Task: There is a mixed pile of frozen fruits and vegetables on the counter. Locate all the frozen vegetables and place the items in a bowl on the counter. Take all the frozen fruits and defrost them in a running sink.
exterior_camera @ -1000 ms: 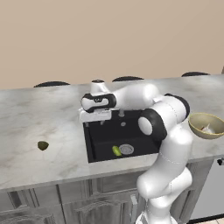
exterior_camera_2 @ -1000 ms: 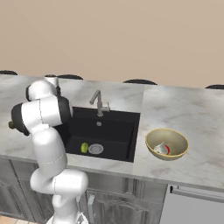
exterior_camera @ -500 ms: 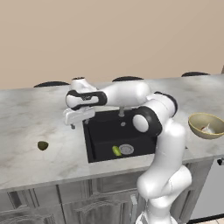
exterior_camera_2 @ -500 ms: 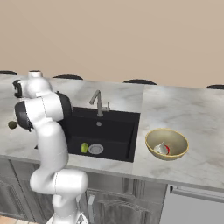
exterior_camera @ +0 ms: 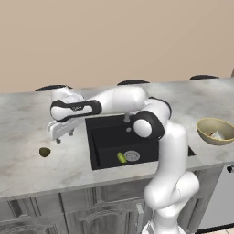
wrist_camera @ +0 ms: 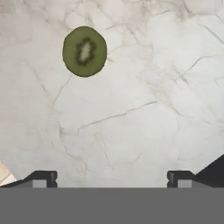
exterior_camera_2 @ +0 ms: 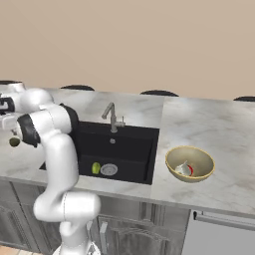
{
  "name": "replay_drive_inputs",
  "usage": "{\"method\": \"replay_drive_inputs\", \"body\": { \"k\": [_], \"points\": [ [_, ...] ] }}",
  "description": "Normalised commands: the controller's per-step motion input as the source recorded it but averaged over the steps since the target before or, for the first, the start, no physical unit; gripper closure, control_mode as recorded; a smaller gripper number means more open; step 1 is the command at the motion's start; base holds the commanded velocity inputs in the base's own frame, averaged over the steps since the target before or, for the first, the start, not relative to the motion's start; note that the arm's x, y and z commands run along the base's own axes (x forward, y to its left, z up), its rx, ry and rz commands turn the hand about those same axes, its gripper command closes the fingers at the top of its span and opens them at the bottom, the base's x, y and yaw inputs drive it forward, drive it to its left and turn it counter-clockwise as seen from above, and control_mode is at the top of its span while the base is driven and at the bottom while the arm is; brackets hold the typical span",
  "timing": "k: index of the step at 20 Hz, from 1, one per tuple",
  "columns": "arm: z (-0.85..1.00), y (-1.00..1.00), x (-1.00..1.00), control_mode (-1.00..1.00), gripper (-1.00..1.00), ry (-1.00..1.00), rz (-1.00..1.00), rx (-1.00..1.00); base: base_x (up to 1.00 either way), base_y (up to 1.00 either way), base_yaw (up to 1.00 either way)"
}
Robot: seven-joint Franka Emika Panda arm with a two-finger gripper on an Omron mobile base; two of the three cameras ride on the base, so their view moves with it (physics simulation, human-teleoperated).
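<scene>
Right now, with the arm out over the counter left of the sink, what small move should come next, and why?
Probably ease the open gripper toward the kiwi half until it sits between the fingers, then descend. The hand view shows it off-centre, ahead and to one side, lying alone on the counter. The yellow-green fruit is already in the sink.

You're looking at a kitchen — a rendered one. A long light grey-white marbled stone countertop [exterior_camera: 27,173] runs across the room over grey panelled cabinets with metal handles [exterior_camera_2: 124,229]. Set into it is a black rectangular recessed sink [exterior_camera_2: 124,147] with a round silver drain [exterior_camera_2: 109,170] and a grey angular metal faucet [exterior_camera_2: 112,115] behind. A wide tan-beige bowl [exterior_camera_2: 190,164] sits on the stone beside the basin — ordinary home fittings against a plain beige wall [exterior_camera: 114,41].
</scene>
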Motion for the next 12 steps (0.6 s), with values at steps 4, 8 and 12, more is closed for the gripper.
{"method": "replay_drive_inputs", "body": {
  "k": [4, 8, 12],
  "points": [
    [-0.20, 0.56, 0.20, -1.00, -1.00, -0.01, 0.20, 0.07, 0.00, 0.00, 0.00],
    [-0.31, 0.52, 0.22, -1.00, -1.00, 0.04, 0.16, 0.04, 0.00, 0.00, 0.00],
    [-0.20, 0.57, 0.27, -1.00, -1.00, 0.01, 0.16, 0.01, 0.00, 0.00, 0.00]
  ]
}}
